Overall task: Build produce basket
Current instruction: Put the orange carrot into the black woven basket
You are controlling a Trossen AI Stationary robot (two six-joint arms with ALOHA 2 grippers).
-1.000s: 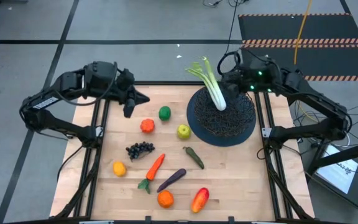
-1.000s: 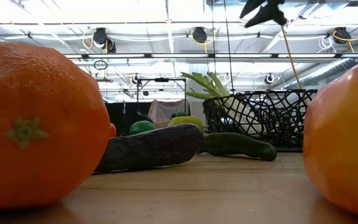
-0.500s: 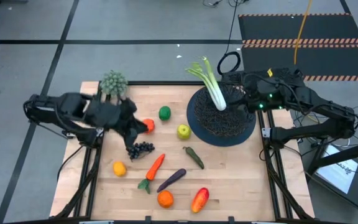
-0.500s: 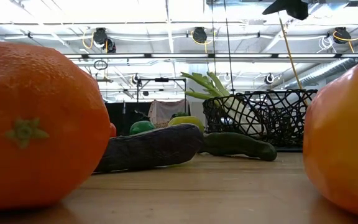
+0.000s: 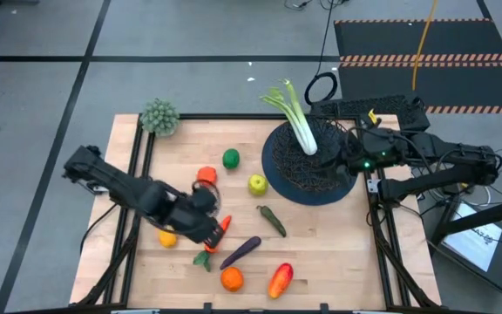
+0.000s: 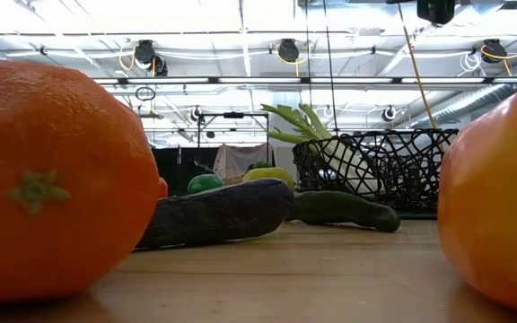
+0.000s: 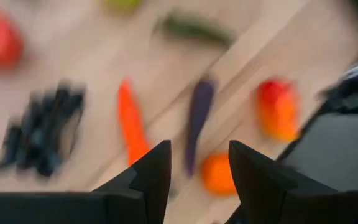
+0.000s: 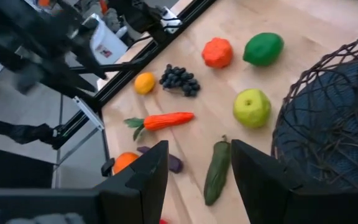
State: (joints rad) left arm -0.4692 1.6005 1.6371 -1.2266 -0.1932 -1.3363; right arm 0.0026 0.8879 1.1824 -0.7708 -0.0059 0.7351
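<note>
white-green leek in black mesh basket

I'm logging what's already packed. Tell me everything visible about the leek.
The leek is a toy with a thick white stalk and pale green leaves fanning out at one end. It leans in the basket, a black wire-mesh bowl: white end down inside, leaves poking over the far rim. It is the only produce in there. No gripper touches it.

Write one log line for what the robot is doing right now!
left gripper: open, above carrot | right gripper: open, beside basket | basket: holds leek only | other produce: on table
</note>
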